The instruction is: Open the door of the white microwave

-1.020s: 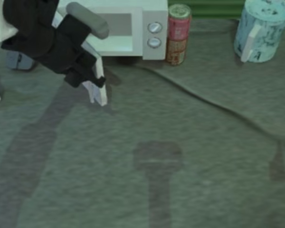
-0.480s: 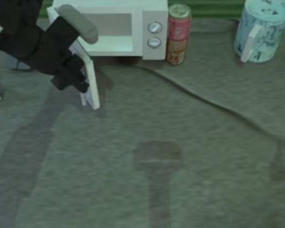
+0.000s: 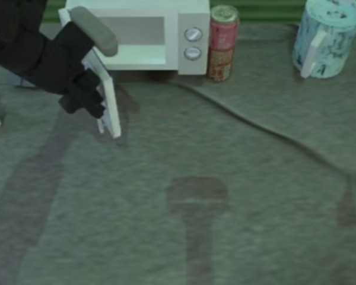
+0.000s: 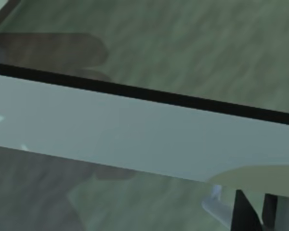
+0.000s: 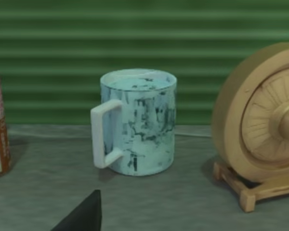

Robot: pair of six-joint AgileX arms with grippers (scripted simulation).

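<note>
The white microwave (image 3: pixel 190 13) stands at the back, left of centre, its cavity (image 3: pixel 136 35) exposed. The door (image 3: pixel 111 113) is swung out towards the front left, standing edge-on to the top view. My left gripper (image 3: pixel 88 102) is at the door's free edge, shut on the door's handle. In the left wrist view the door (image 4: pixel 135 130) crosses the picture as a pale panel, with the grey handle (image 4: pixel 216 209) running in between the dark fingers (image 4: pixel 245 214). My right gripper (image 5: pixel 86 216) shows only as a dark tip, out of the top view.
A red can (image 3: pixel 223 41) stands right beside the microwave. A pale marbled mug (image 3: pixel 326 35) with a white handle is at the back right. A wooden wheel on a stand (image 5: pixel 260 120) is beside the mug. A small grey object (image 3: pixel 21 77) lies behind the left arm.
My left gripper has pulled the door farther open. Its free edge has swung to the left and away from the microwave front. The cavity shows more.
</note>
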